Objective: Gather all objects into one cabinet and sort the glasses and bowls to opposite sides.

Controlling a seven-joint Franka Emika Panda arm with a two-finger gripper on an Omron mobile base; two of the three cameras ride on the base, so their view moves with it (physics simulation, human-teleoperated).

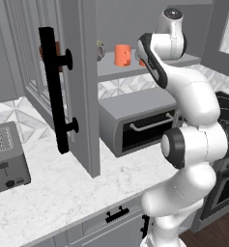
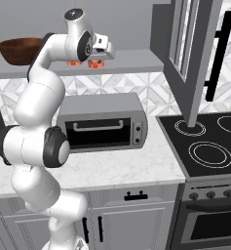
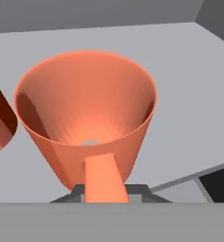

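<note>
Your claw point(image 2: 94, 59) sat low over an orange mug point(image 3: 87, 118) on the cabinet shelf point(image 2: 131, 61), its tips at the mug's handle; I couldn't tell how far apart they stood or whether they gripped it. A second orange mug point(image 1: 122, 54) stood near it, the wooden bowl point(image 2: 18, 50) far left. You seemed to be placing or taking this mug; next, keep mugs opposite the bowl.
</note>
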